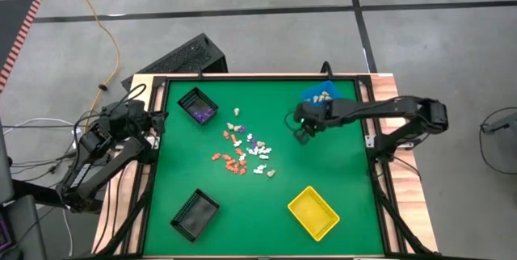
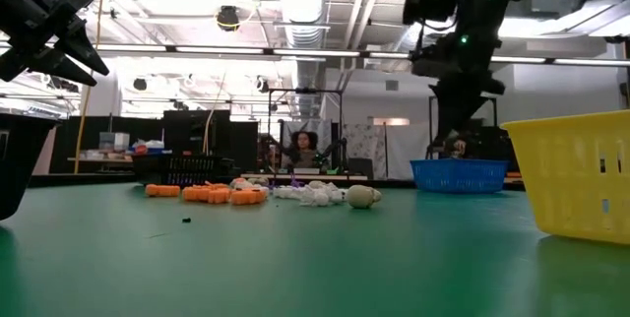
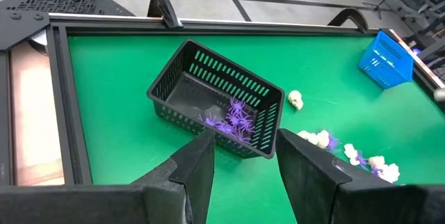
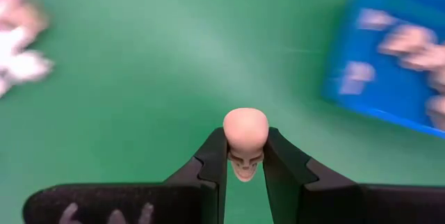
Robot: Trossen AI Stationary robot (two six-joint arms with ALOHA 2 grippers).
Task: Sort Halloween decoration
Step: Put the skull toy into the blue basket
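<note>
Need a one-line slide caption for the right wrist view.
Right tool pinching a beige skull figurine above the green table, blue bin nearby.

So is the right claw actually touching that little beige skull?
Touching. The right wrist view shows the right claw pinching the beige skull, one finger pressed against each side, above the green table.

overhead view, table-level view, two wrist views, shared green table (image 1: pixel 258 203)
</note>
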